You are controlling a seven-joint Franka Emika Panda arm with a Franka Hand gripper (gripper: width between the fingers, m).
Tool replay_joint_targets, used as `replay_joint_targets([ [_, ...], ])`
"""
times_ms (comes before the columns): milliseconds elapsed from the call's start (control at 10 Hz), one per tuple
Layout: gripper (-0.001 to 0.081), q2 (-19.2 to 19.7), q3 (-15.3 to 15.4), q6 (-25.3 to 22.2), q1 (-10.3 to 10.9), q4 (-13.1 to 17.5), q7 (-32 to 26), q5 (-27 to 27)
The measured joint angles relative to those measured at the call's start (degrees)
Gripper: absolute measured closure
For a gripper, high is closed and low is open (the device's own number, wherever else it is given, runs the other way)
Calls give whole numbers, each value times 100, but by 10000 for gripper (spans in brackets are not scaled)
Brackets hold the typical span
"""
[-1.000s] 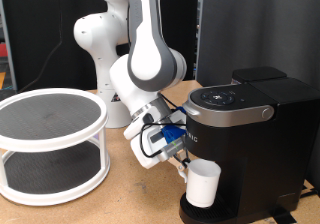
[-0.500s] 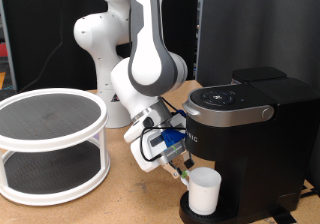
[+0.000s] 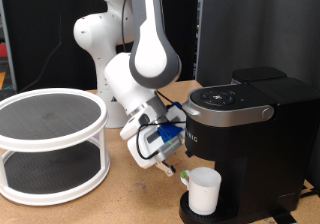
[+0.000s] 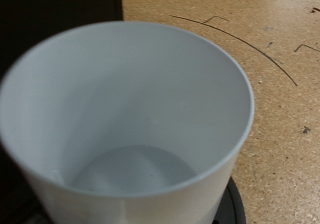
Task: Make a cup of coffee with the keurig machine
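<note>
The small white cup (image 3: 204, 190) stands upright and empty on the round drip tray (image 3: 189, 212) of the black keurig machine (image 3: 250, 124), under its spout. My gripper (image 3: 177, 171) is low, just to the exterior view's left of the cup, apart from it and holding nothing. Its fingers look open. The machine's lid is down. In the wrist view the cup (image 4: 130, 114) fills the picture, seen from above and close, with the dark tray rim (image 4: 233, 200) beneath it. No fingers show in that view.
A white two-tier round shelf (image 3: 50, 144) stands at the exterior view's left on the wooden table (image 3: 130, 199). The arm's white base (image 3: 100, 44) is behind it. Dark panels stand behind the machine. Thin lines are drawn on the table (image 4: 270, 84).
The gripper has let go of the cup. The cup stays on the drip tray.
</note>
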Motion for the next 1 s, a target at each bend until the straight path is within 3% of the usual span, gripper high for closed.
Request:
replay_joint_targets([
  [300, 1, -695, -97, 9, -127, -494, 823, -1164],
  [600, -1, -1383, -233, 46, -273, -1016, 1085, -1874],
  [1000, -1, -1533, -282, -86, -321, -1002, 1196, -2034],
])
